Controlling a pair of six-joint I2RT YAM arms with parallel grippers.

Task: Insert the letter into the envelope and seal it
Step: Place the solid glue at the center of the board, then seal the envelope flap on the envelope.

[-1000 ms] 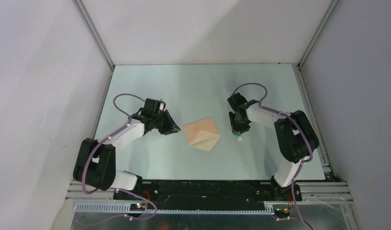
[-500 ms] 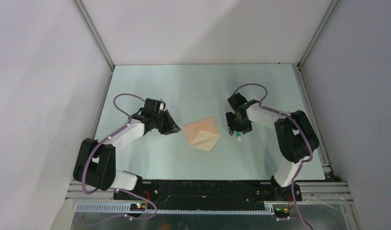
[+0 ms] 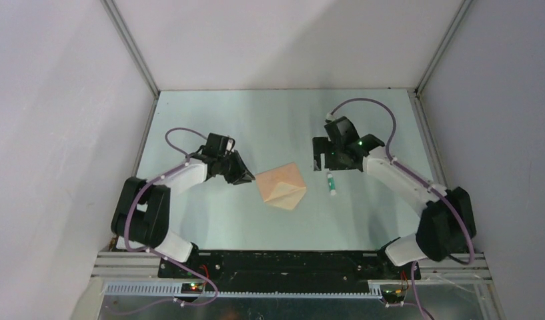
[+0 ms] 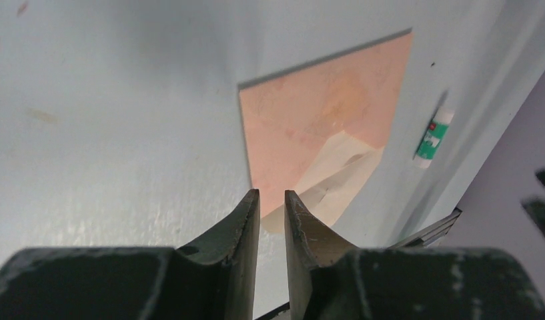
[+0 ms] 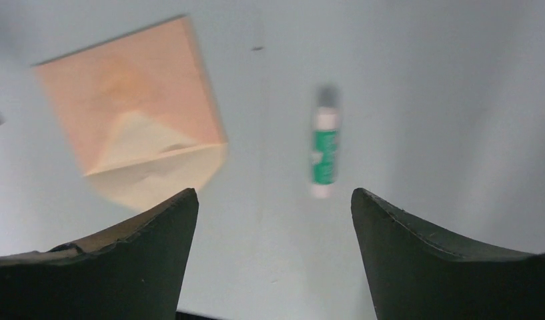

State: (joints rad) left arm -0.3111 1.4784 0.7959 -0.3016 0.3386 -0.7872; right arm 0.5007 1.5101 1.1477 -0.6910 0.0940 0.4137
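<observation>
The envelope (image 3: pixel 279 187) lies flat in the middle of the table (image 3: pixel 256 120), turned like a diamond. Its pale cream flap (image 5: pixel 156 183) shows at the near side, so it looks unsealed. I can see no separate letter anywhere. I'd guess it is already tucked inside, though nothing here proves it.

A green-and-white glue stick (image 3: pixel 331 183) lies loose on the table at the envelope's 3 o'clock, near it but not touching. The right hand (image 5: pixel 273 193) hangs just past the stick at its 12 o'clock, fingers spread wide and holding nothing. The left hand (image 4: pixel 271 193) sits close to the envelope's 9 o'clock corner, its fingers drawn almost together with only a slit between them, also empty.

To my eye this is the sealing step. What's needed next is the flap folded over and pressed flat, probably with one hand pinning the body so the light paper doesn't skate across the table.
</observation>
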